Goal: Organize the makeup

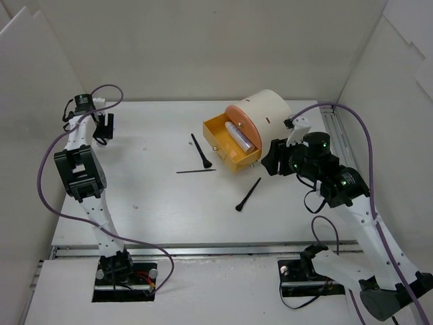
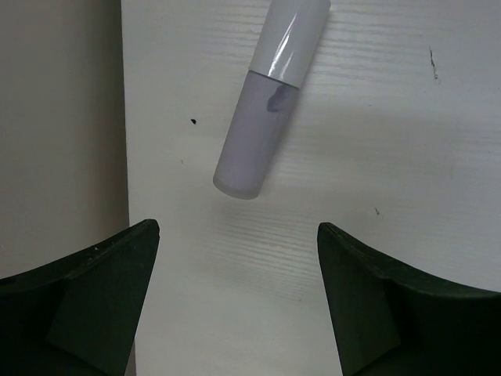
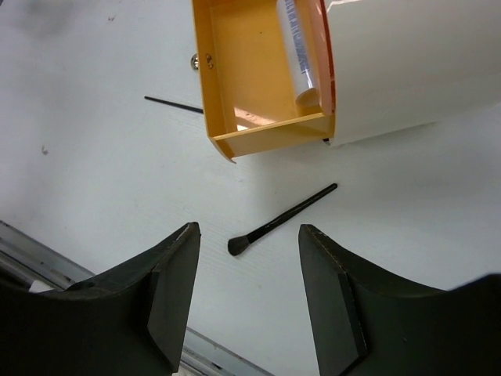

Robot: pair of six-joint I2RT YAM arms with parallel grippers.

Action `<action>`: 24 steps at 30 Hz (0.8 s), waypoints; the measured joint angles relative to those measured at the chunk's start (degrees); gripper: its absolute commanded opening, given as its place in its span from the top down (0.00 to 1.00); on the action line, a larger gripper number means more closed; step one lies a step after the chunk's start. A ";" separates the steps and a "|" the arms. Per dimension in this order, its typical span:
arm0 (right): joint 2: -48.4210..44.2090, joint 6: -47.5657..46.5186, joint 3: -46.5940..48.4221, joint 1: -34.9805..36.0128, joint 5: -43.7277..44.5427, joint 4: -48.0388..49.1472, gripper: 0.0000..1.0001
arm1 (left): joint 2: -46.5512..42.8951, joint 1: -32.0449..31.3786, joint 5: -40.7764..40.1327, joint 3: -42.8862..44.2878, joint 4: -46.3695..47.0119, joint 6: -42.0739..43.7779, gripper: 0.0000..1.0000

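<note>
Toward the far left corner of the table (image 1: 155, 217), the left gripper (image 2: 239, 235) hangs fingers down with its jaws spread wide and nothing between them. Just beyond its fingertips a lilac tube (image 2: 258, 117) with a glossy white cap lies flat on the white surface, close to the table's left edge, its capped end pointing away from the gripper. The fingers are not touching it.

Over at the far right corner stands a cream cylinder (image 1: 270, 112) on its side, with an orange drawer (image 1: 218, 144) pulled out toward the middle of the table. A white tube (image 1: 241, 137) lies inside the drawer along its right wall.

The right gripper (image 1: 270, 161) hovers just beside the drawer's near right corner, jaws parted and empty. Below it, in the right wrist view, a near brush (image 3: 282, 219), black and slim, lies on the table with its bristle end toward the table's near edge.

Left of the drawer, a far brush (image 1: 201, 150), also black, lies angled on the table. A thin black stick (image 1: 196, 171) lies crosswise just nearer than that brush's head. All three are loose on the surface, apart from each other.
</note>
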 measured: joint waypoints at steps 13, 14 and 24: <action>5.31 1.79 2.10 0.00 -4.90 0.17 0.50 | 11.02 1.81 5.38 9.25 -0.07 3.30 0.29; 5.31 1.77 2.21 0.00 -4.87 0.20 0.50 | 11.78 1.81 5.77 9.92 -0.37 3.50 0.29; 5.18 2.12 2.91 0.00 -3.23 0.35 0.50 | 15.30 1.81 7.80 14.29 -1.29 3.85 0.65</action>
